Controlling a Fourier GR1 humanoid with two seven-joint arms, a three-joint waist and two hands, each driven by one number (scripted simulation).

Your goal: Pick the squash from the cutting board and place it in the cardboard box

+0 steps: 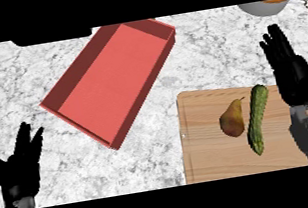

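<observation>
Nothing is held yet: beside the cutting board, the right hand is spread wide just right of the squash, which must be grasped and carried left to the red box.

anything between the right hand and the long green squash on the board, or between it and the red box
Nothing visible blocks the right hand from the squash. Toward the box, the pear lies just beside the squash on that side of the cutting board.
</observation>
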